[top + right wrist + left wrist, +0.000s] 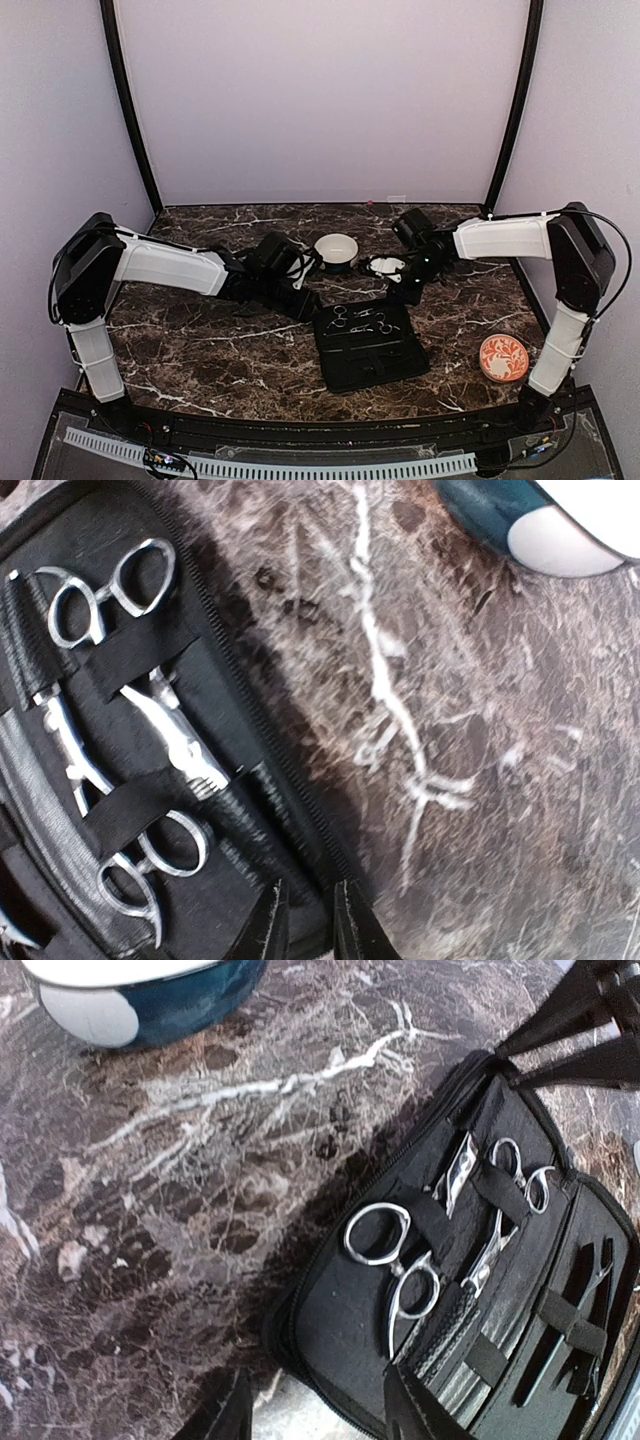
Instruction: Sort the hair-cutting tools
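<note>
Nearest, black case (370, 365) spread flat mid-table, thin black stick pieces (555, 1350) strapped into its nearer flap. Further up, silver scissors (402, 1270) tucked under elastic loops. Looks like light, stiff, slick steel, sharp at the tips; best pinched across the ring handles and slid out from under the strap. Left gripper (320, 1392) hovering astride the case corner, fingers spread about halfway, holding nothing. Right gripper (310, 898) narrowed to a slit, hovering at the case rim. Beyond, white bowl (337, 250).

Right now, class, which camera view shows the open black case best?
The top external view: the whole case lies open. The left wrist view crops it at the frame's edges; the right wrist view shows only one side.
</note>
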Available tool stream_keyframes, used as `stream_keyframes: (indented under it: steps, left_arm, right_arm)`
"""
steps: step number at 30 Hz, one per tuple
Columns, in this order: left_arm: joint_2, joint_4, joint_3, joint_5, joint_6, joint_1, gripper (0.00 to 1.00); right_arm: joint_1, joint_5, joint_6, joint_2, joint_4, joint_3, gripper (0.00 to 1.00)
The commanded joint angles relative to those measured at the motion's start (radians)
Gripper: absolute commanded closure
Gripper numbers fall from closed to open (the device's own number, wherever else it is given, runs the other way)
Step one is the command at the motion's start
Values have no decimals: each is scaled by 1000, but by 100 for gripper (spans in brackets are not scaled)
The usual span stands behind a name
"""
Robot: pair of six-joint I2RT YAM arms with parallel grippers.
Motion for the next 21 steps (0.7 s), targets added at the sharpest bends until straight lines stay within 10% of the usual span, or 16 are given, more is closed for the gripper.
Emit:
stream_keyframes:
  steps: [1, 21]
  left_arm:
    - [-41, 27, -21, 39, -19, 0, 54]
    - [-28, 37, -25, 66, 4, 0, 54]
  right_arm:
    - [-3, 15, -10, 43, 32, 37, 85]
    - [-18, 11, -36, 149, -74, 147, 74]
